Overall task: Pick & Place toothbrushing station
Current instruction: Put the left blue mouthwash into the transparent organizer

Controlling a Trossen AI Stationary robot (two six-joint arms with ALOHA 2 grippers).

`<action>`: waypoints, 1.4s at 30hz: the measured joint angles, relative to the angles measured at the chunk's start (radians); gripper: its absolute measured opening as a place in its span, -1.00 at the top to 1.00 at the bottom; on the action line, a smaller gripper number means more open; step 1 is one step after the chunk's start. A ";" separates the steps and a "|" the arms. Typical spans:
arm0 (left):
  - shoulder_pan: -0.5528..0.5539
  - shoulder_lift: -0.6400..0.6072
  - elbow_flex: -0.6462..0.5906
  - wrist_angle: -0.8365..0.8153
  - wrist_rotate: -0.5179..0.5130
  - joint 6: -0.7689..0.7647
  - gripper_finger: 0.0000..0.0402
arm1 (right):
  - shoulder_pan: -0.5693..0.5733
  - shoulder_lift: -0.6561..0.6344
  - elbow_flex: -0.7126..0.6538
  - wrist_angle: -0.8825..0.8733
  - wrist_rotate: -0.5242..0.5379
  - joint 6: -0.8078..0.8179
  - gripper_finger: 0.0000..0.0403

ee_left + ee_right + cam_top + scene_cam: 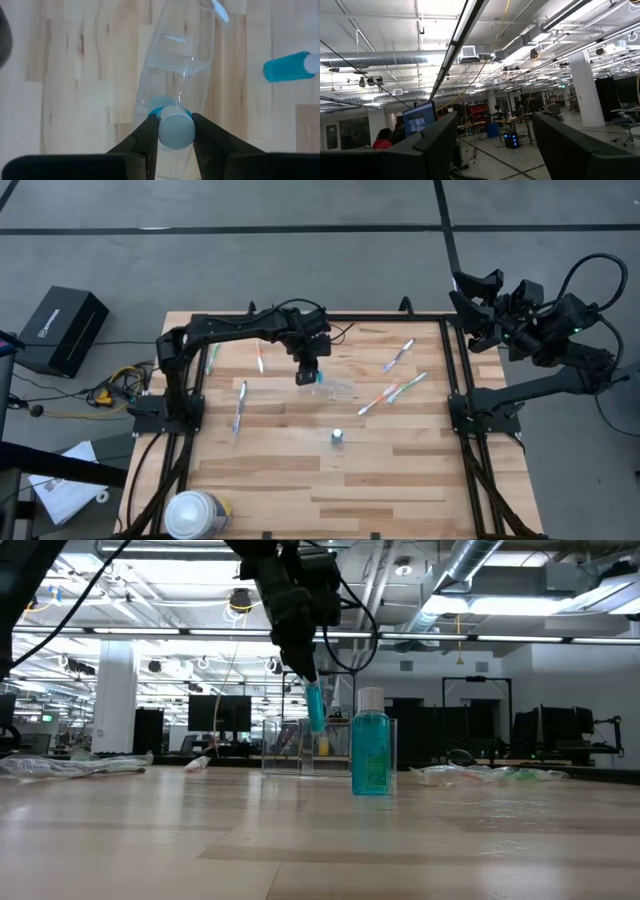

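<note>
The left gripper [175, 131] clamps a small teal-filled tube [175, 129] with a white cap, hanging tilted above the clear cup [172, 70] mid-surface [400, 470]. The right gripper [478, 308] hangs wide beyond the edge. No legible writing.

Left arm reached from the frame's left toward upper centre, left gripper [309, 372] pointing down, fingers [148, 131] clamped on a small white-capped tube [175, 130]. Right arm folded at the upper right edge, off the table, right gripper [472, 298] raised with jaws spread.
</note>
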 joint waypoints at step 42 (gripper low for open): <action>-0.047 0.109 -0.001 0.001 -0.048 0.085 0.56 | 0.000 0.000 0.000 -0.001 -0.004 -0.001 -0.24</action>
